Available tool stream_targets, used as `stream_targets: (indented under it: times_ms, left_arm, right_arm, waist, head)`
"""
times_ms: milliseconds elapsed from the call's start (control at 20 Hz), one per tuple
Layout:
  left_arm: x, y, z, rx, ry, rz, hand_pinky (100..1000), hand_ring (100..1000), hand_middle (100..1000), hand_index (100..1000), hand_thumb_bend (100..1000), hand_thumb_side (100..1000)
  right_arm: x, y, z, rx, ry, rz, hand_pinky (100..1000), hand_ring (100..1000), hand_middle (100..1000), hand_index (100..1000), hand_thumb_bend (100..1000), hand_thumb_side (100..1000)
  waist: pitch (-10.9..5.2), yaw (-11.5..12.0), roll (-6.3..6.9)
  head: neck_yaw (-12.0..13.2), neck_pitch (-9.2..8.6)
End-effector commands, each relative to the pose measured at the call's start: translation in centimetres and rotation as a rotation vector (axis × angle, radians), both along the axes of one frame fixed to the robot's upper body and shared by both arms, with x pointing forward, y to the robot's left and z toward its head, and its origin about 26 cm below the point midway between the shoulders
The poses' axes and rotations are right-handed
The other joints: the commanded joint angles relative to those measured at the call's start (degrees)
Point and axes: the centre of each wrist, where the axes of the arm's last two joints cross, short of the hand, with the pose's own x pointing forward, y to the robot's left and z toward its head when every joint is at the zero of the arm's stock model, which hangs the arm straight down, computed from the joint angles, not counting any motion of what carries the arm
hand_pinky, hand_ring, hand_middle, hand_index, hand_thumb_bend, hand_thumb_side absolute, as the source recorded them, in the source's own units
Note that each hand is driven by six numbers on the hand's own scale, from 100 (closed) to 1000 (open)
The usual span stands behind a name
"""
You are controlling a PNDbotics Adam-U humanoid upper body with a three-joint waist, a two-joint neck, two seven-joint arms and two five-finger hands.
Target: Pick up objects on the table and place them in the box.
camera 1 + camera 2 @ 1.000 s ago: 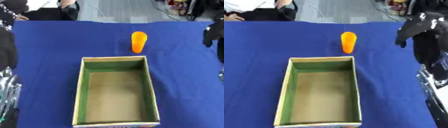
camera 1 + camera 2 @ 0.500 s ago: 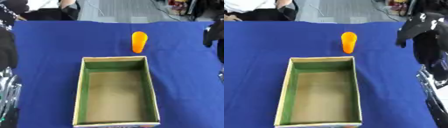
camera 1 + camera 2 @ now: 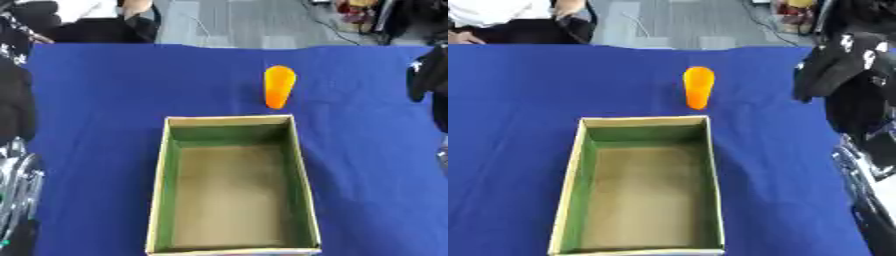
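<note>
1. The right hand (image 3: pixel 833 70) hangs at the right edge of the right eye view, about 2 o'clock from the box, above the blue cloth. Its black fingers are curled nearly shut, and it has hold of nothing.
2. The left hand (image 3: pixel 16 100) shows as a dark shape at the left edge of the left eye view, about 10 o'clock from the box; whether its fingers are spread or curled I cannot tell.
3. The orange cone-shaped object (image 3: pixel 279 86) stands on the table (image 3: pixel 105 100), which is covered in blue cloth, at 1 o'clock from the box and just beyond its far rim, narrow end down. It is well apart from both hands.
4. The box (image 3: pixel 162 190) is an open rectangular carton with green inner walls and a brown floor. It sits in the near middle of the table with nothing inside.
</note>
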Motion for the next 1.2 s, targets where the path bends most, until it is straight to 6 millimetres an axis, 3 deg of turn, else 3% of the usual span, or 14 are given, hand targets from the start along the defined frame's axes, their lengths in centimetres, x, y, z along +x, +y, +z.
stream_targets:
  times_ms: [50, 250, 400, 800, 950, 1200]
  left_arm:
    - [-0.3, 0.1, 0.9, 0.01, -0.035, -0.003, 751, 685, 731, 752, 507, 778]
    - [-0.3, 0.1, 0.9, 0.011, -0.036, -0.004, 751, 684, 731, 752, 506, 778]
    - [-0.3, 0.1, 0.9, 0.012, -0.036, -0.003, 751, 684, 732, 752, 505, 779]
    - [-0.3, 0.2, 0.9, 0.014, -0.034, -0.001, 752, 685, 732, 753, 504, 779]
    - [-0.3, 0.3, 0.9, 0.014, -0.034, 0.002, 752, 684, 733, 752, 505, 779]
    - [-0.3, 0.2, 0.9, 0.017, -0.039, 0.001, 752, 684, 733, 752, 504, 779]
  right_arm:
    - [-0.3, -0.1, 0.6, -0.021, -0.035, 0.004, 146, 339, 391, 545, 100, 1000]
    - [-0.3, 0.0, 0.5, 0.005, -0.038, 0.032, 149, 341, 394, 582, 100, 1000]
    - [-0.3, -0.2, 0.7, 0.025, -0.014, 0.01, 139, 330, 383, 577, 187, 1000]
    - [-0.2, -0.2, 1.2, 0.044, -0.002, -0.035, 146, 335, 392, 578, 209, 1000]
    - [-0.3, -0.8, 1.3, -0.023, -0.017, -0.112, 204, 386, 446, 617, 230, 1000]
    - [-0.3, -0.2, 1.0, -0.286, 0.047, -0.378, 402, 543, 609, 716, 257, 1000]
  waist:
    - [-0.68, 0.2, -0.1]
    - [-0.72, 0.2, -0.11]
    - [-0.75, 0.1, -0.08]
    - [-0.76, -0.2, 0.04]
    - [-0.84, -0.3, 0.0]
    - [-1.28, 0.0, -0.29]
  head:
    - [0.5, -0.67]
    - [0.5, -0.61]
    - [0.2, -0.45]
    - [-0.6, 0.22]
    - [-0.3, -0.11]
    - [0.0, -0.8]
